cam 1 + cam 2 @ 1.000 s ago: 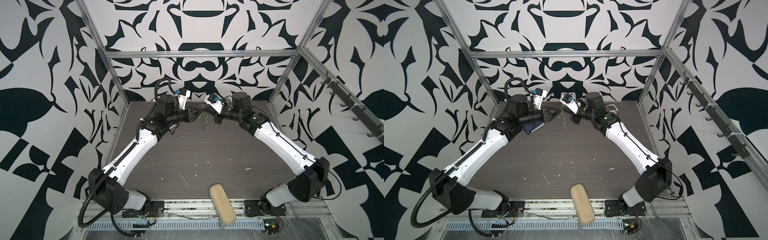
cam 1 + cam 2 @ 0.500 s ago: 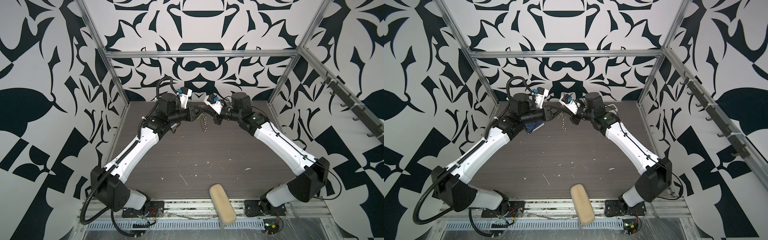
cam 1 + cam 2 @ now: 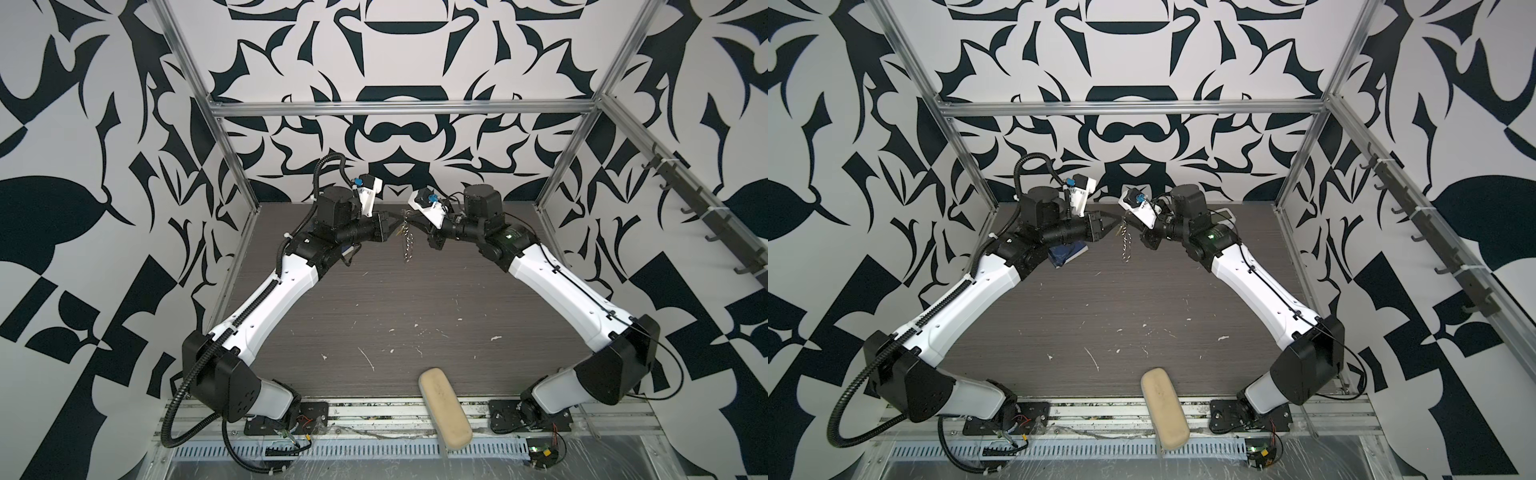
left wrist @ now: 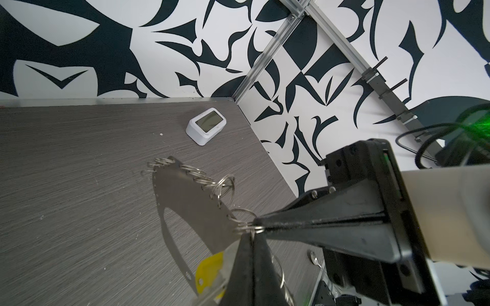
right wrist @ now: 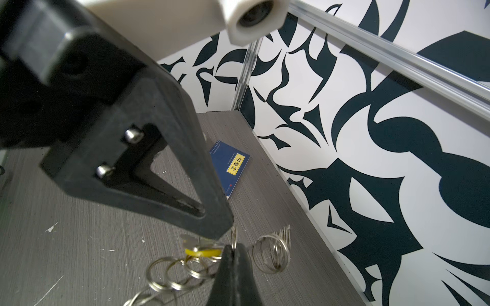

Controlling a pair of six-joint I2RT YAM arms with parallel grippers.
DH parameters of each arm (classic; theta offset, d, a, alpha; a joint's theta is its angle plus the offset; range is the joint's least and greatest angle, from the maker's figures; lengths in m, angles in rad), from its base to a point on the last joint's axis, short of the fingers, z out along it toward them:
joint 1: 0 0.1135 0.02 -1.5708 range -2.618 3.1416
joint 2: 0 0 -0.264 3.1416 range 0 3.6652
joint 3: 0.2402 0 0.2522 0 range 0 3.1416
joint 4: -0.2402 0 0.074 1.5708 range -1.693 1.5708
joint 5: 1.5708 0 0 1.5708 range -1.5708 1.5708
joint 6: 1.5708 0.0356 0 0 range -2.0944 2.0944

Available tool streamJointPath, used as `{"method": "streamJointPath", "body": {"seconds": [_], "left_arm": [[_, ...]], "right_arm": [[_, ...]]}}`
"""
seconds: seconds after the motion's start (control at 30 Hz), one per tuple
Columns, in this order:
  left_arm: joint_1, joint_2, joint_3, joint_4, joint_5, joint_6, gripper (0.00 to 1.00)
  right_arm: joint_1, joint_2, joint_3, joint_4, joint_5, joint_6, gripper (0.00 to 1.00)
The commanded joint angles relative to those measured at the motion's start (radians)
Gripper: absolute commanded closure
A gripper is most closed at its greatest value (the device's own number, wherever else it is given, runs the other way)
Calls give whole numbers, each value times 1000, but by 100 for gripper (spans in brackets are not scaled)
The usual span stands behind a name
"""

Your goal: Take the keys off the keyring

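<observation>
Tips meeting above the far bench (image 3: pixel 374 299), your left claw (image 3: pixel 397 227) and right claw (image 3: pixel 408 218) point at each other, both pinched shut on the keyring (image 3: pixel 406 245), which dangles below. Wrist views alone resolve the yellow key (image 4: pixel 209 267).

Bright, even diffuse light in both top views, shadows faint on tabletop (image 3: pixel 374 299), glints on plastic film (image 3: pixel 374 467) at 6 o'clock, near foreground blurred in wrist views, green flare (image 4: pixel 474 124).

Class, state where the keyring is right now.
In both top views the keyring hangs above the table's far middle, between the left pincer and right pincer.
</observation>
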Motion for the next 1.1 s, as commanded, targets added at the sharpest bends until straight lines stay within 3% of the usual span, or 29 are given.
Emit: {"method": "streamJointPath", "body": {"seconds": [0.0, 0.53, 0.87, 1.07], "left_arm": [[-3, -2, 38, -36, -29, 16, 100], [14, 12, 148, -163, -126, 108, 100], [22, 40, 233, -199, -86, 141, 100], [22, 41, 256, -193, -64, 157, 100]], "right_arm": [[7, -68, 26, 55, -19, -2, 100], [-30, -159, -237, 475, -133, 195, 100], [-89, -153, -487, 1124, -201, 570, 100], [-88, -124, -492, 1123, -212, 593, 100]]}}
